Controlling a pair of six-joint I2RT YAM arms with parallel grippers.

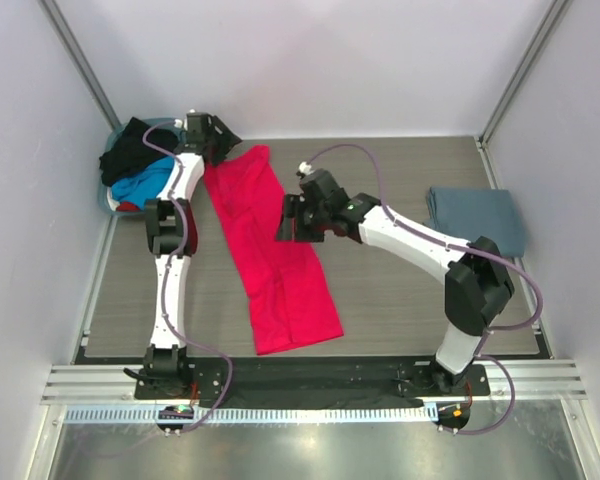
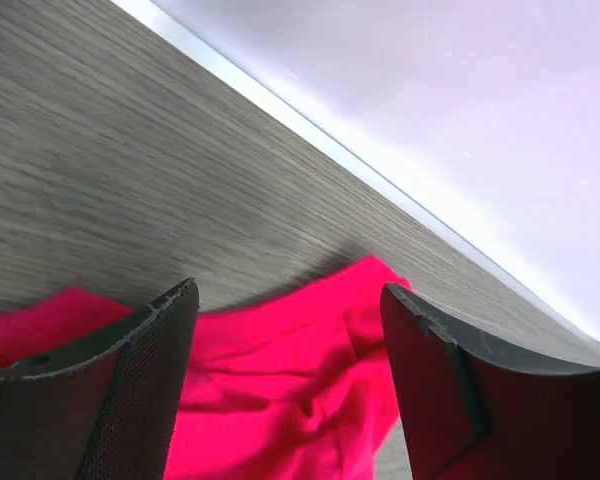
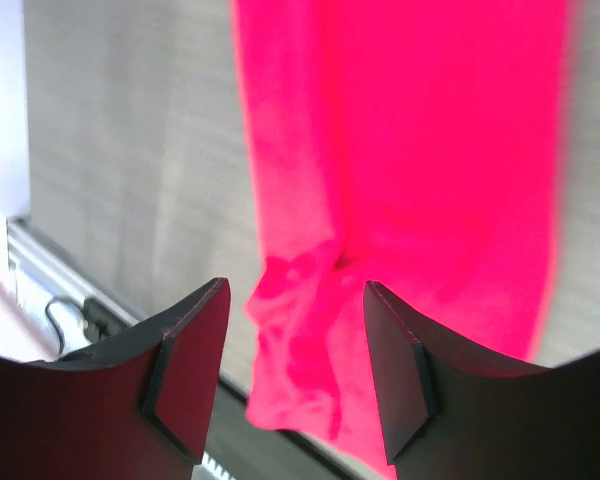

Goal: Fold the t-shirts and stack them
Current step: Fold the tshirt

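Grey wood-look tabletop [image 1: 400, 290] sits between plain white walls [image 1: 300, 60]. A long red-pink t-shirt [image 1: 275, 260] lies in the middle of it. It runs from the far left down toward the near edge. It is a narrow strip at the far end and wider at the near end.

The left gripper [image 1: 212, 138] is at the far end of this shirt, close to the back wall. Its jaws are wide apart and hold nothing. Pink cloth shows under them.

The right gripper [image 1: 288, 218] is at the right edge of the same shirt, about halfway along. Its jaws are spread apart too and hold nothing. A lumpy fold of pink cloth lies below the gap.

A grey-blue t-shirt [image 1: 477, 220] lies folded on the right side, well apart from the pink one.

In the far left corner is a heap of shirts. A black t-shirt [image 1: 130, 150] is on top, a bright blue t-shirt [image 1: 152, 180] is under it, and a bit of a red t-shirt [image 1: 127, 206] peeks out at the near side.
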